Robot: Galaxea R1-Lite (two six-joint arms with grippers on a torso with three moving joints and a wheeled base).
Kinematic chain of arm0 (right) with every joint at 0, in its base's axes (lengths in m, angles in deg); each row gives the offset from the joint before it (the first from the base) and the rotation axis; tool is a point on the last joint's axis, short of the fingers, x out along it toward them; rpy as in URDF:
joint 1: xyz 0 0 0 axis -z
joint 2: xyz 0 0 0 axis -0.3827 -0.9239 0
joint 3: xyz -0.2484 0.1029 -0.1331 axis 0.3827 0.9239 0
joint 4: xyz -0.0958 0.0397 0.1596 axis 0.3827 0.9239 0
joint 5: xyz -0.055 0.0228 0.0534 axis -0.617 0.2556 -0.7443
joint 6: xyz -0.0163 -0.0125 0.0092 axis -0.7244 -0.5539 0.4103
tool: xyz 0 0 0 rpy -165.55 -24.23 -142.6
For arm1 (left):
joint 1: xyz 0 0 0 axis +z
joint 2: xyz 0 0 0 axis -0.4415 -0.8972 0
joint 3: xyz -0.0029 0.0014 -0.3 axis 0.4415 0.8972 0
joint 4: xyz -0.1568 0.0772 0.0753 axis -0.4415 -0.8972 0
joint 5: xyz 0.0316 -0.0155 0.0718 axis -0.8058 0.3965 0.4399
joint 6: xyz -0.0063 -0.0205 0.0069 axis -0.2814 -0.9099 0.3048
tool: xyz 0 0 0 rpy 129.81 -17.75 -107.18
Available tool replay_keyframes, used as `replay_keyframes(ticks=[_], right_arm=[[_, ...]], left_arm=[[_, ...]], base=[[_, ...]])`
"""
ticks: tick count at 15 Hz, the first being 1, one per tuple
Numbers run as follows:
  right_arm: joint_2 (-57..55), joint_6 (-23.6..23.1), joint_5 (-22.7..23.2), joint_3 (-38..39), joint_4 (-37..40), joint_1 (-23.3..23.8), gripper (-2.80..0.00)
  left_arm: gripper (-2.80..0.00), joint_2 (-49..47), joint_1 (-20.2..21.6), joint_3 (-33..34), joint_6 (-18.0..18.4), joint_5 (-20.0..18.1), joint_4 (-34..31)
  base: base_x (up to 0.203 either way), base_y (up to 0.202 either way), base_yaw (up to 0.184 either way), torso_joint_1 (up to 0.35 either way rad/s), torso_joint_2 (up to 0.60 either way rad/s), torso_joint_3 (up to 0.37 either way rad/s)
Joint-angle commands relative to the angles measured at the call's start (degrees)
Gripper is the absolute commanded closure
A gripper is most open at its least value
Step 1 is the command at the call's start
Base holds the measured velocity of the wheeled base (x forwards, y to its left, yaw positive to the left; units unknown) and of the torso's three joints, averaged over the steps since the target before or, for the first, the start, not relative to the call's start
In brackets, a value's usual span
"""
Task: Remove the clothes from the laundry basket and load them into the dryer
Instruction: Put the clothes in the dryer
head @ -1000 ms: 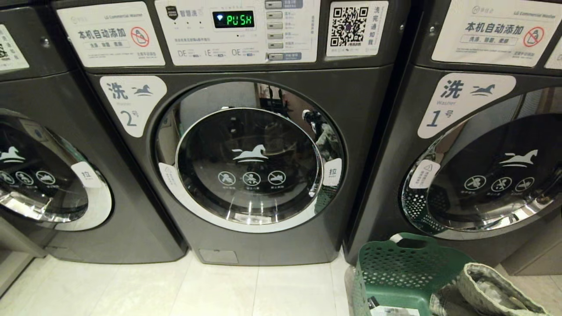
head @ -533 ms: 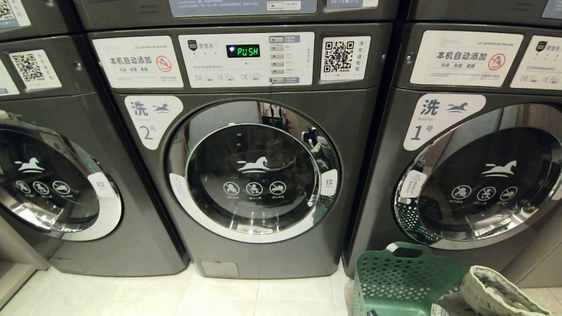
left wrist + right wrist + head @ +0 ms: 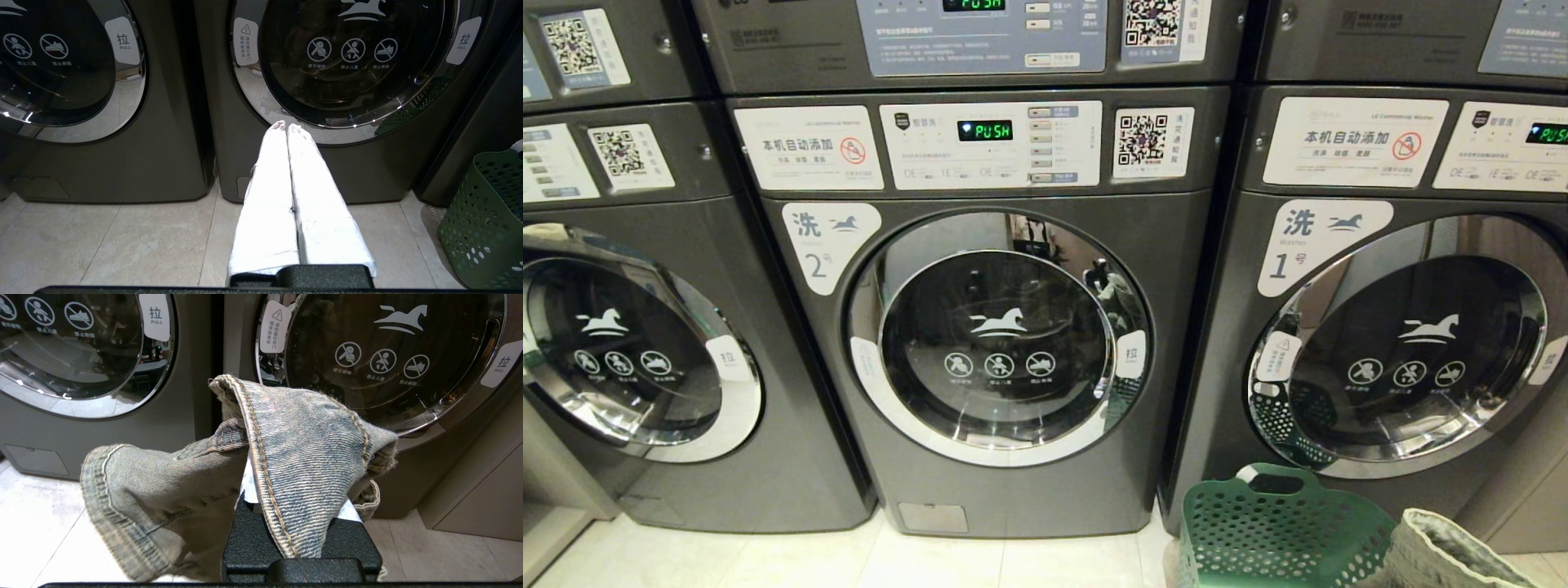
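One garment is up out of the laundry basket (image 3: 1282,531) and clamped in the right gripper (image 3: 286,498), so by my read the carry step is in hand, w/ loading not yet begun. It's a denim piece (image 3: 253,465), faded blue-grey w/ tan stitching along thick hems, draped over the fingers and bunched in folds; heavy, stiff cloth that hangs down both sides of the gripper and hides the fingertips. In the head view only a fold of it (image 3: 1445,551) shows at the bottom right, just beside the green perforated basket, which sits on the tile floor (image 3: 768,563) in front of machine no. 1 (image 3: 1405,351). Both round doors are closed, as is the door of the third machine (image 3: 629,359) at left; upper units show only as control panels at the top edge. Left gripper (image 3: 284,127) sits low, pointed at the base of machine no. 2, white-wrapped fingers (image 3: 269,183) pressed together, holding nothing. Next move prob. calls for getting a door open first, likely w/ the free left arm at the pull tab (image 3: 1131,353), before the denim can go in.
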Motion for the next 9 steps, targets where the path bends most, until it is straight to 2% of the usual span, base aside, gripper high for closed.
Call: replay_keyframes(ticks=[1,5,6,9], right_arm=[[0.0,-0.1,0.1,0.0,0.0,0.0,0.00],[0.0,-0.4,0.1,0.0,0.0,0.0,0.00],[0.0,-0.5,0.0,0.0,0.0,0.0,0.00],[0.0,-0.7,0.1,0.0,0.0,0.0,0.00]], left_arm=[[0.00,0.0,0.0,0.0,0.0,0.0,0.0],[0.00,0.0,0.0,0.1,0.0,0.0,0.0],[0.00,0.0,0.0,0.1,0.0,0.0,0.0],[0.00,0.0,0.0,0.1,0.0,0.0,0.0]], base=[[0.000,0.000,0.000,0.012,0.00,0.032],[0.000,0.000,0.000,0.000,0.00,0.000],[0.004,-0.008,0.083,-0.002,0.01,0.002],[0.004,-0.012,0.173,0.001,0.00,0.002]])
